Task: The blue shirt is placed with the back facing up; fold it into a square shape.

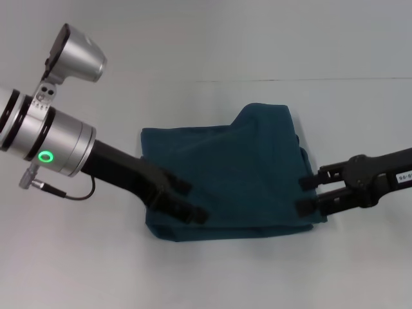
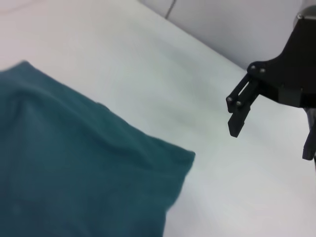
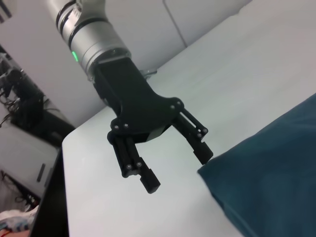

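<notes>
Bare table [image 1: 270, 277] around blue shirt [image 1: 238, 174]

The large dark teal-blue cotton shirt [image 1: 235, 177] lies folded at the middle of the white table [image 1: 335, 264]. The black left gripper [image 1: 187, 199] sits over its near left corner, well above it. The black right gripper [image 1: 308, 194] stands at its right edge, fingers spread.

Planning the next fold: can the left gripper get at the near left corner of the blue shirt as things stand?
Probably yes. The left gripper hangs open above that edge of the blue shirt, with only bare table around it. The right gripper is open at the opposite edge, well out of the way.
</notes>
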`<act>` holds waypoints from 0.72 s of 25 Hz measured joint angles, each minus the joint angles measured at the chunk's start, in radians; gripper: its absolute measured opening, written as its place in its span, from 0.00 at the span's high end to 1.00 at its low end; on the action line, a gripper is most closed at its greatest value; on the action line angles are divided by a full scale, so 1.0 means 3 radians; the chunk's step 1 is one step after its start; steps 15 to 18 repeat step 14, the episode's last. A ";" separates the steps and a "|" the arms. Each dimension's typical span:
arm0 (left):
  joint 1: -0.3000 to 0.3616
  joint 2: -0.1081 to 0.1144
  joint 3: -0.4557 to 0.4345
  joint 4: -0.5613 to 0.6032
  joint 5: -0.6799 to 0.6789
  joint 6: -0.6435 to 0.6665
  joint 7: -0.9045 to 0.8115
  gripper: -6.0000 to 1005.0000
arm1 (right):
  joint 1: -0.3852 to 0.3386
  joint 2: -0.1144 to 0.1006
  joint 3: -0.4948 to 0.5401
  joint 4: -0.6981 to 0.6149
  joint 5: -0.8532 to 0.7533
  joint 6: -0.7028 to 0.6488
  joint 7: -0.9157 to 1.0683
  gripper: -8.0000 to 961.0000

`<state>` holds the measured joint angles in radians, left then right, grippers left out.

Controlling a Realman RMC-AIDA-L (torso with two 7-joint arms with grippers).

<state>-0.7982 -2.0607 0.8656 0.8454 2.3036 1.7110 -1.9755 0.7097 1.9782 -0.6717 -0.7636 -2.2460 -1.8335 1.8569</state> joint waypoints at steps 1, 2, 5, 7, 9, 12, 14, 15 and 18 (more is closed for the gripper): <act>-0.0004 0.0000 0.0000 0.0002 -0.0010 -0.0014 0.0002 0.11 | 0.0006 -0.0008 0.0016 -0.0001 0.0001 0.0006 -0.0004 0.14; -0.0011 0.0000 0.0001 0.0006 -0.0019 -0.0030 0.0003 0.11 | 0.0012 -0.0014 0.0024 -0.0001 0.0001 0.0017 -0.0006 0.14; -0.0034 0.0000 0.0019 0.0008 -0.0013 -0.0080 0.0004 0.11 | 0.0020 -0.0032 0.0031 -0.0003 0.0001 0.0059 -0.0006 0.14; -0.0037 0.0002 0.0026 0.0009 -0.0005 -0.0090 0.0004 0.11 | 0.0021 -0.0037 0.0040 -0.0004 0.0001 0.0074 -0.0004 0.14; -0.0035 0.0006 0.0031 0.0009 0.0000 -0.0092 0.0005 0.11 | 0.0019 -0.0038 0.0045 -0.0004 0.0001 0.0082 -0.0003 0.14; -0.0025 0.0015 0.0034 0.0010 0.0001 -0.0093 0.0007 0.11 | 0.0016 -0.0039 0.0046 -0.0005 -0.0003 0.0129 -0.0002 0.14; -0.0020 0.0021 0.0034 0.0010 0.0003 -0.0093 0.0007 0.11 | 0.0016 -0.0041 0.0047 -0.0006 -0.0002 0.0168 -0.0001 0.14; -0.0020 0.0021 0.0034 0.0010 0.0003 -0.0093 0.0007 0.11 | 0.0016 -0.0041 0.0047 -0.0006 -0.0002 0.0168 -0.0001 0.14; -0.0020 0.0021 0.0034 0.0010 0.0003 -0.0093 0.0007 0.11 | 0.0016 -0.0041 0.0047 -0.0006 -0.0002 0.0168 -0.0001 0.14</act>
